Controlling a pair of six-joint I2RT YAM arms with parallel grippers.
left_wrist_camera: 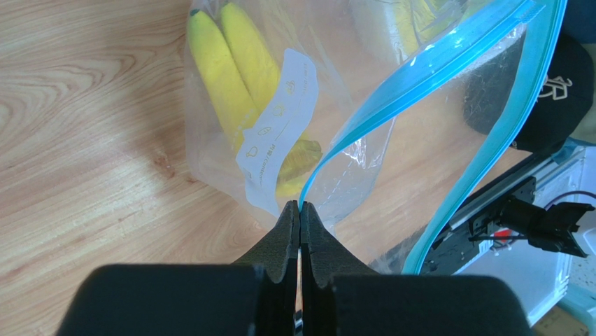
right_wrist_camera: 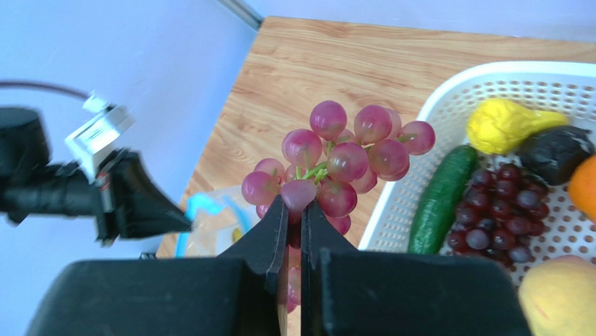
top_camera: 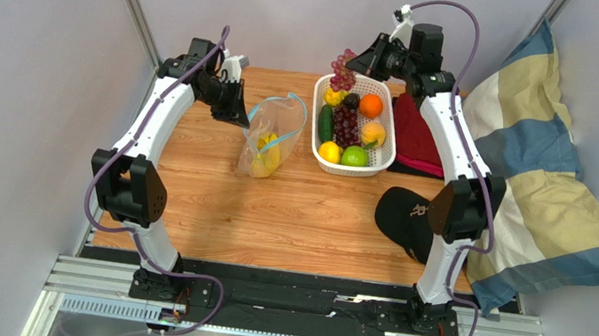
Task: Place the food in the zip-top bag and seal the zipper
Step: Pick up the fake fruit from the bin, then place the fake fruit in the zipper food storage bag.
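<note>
The clear zip-top bag (top_camera: 270, 139) stands on the wooden table with its mouth held open. Yellow bananas (left_wrist_camera: 231, 63) lie inside it. My left gripper (left_wrist_camera: 299, 207) is shut on the bag's mouth edge, right at the teal-blue zipper (left_wrist_camera: 392, 91). My right gripper (right_wrist_camera: 294, 204) is shut on a pink-red grape cluster (right_wrist_camera: 343, 157), held in the air over the far left corner of the white basket (top_camera: 353, 171). More food sits in that basket: an orange (top_camera: 370, 106), dark grapes (top_camera: 345, 127), a cucumber (top_camera: 326, 123) and a green apple (top_camera: 355, 156).
A black cap (top_camera: 406, 218) lies on the table by the right arm. A red cloth (top_camera: 416, 139) lies right of the basket. A striped pillow (top_camera: 538, 187) leans at the table's right edge.
</note>
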